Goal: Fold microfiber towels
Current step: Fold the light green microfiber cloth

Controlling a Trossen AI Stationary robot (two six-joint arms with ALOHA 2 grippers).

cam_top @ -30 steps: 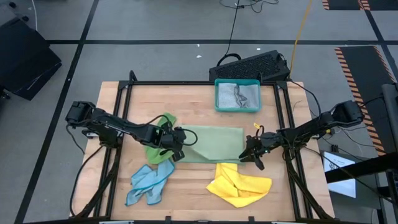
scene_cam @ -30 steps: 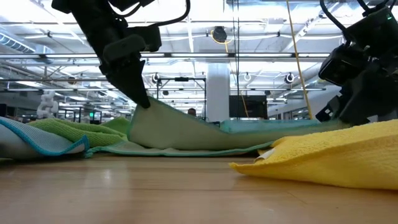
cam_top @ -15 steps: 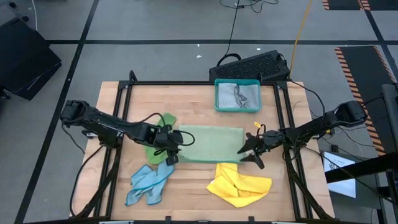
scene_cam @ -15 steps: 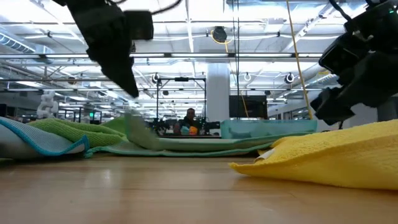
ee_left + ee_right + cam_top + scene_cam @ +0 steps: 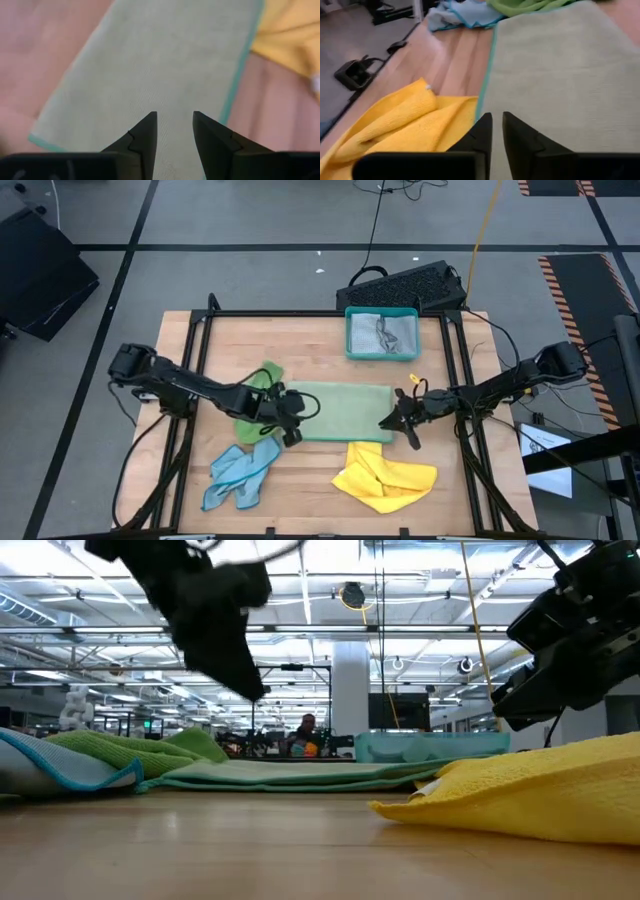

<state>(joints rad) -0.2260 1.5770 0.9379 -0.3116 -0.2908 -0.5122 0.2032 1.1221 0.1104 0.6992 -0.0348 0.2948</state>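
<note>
— Bench (image 5: 300, 340) of light wood under two dark arms. At the left end?

— Crumpled light blue microfiber towel (image 5: 240, 475) near the front left corner. Just behind it, touching, a bunched bright green microfiber towel (image 5: 262, 373).

— And the left tool (image 5: 290, 423)?

— Hanging over the left front corner of the flat pale green rectangular microfiber towel (image 5: 345, 410), raised clear of the cloth in the low view. Fingers parted by a plain gap in the left wrist view, gripping nothing; only pale green weave below them.

— Middle of the bench?

— Taken up by that pale green towel, lying smooth and flat with a teal hem, its left edge over the bright green one. In front of it and a little right, a rumpled yellow microfiber towel (image 5: 385, 477), just beside its front edge.

— Further back?

— Rigid teal plastic tray (image 5: 381, 310) near the rear edge, well apart from the pale green towel, with a grey microfiber towel (image 5: 385, 332) lying crumpled inside.

— Right tool (image 5: 400, 420)?

— At the right edge of the pale green towel, lifted off the bench in the low view. Fingers drawn almost together, only a thin slit between them, clamping nothing.
</note>
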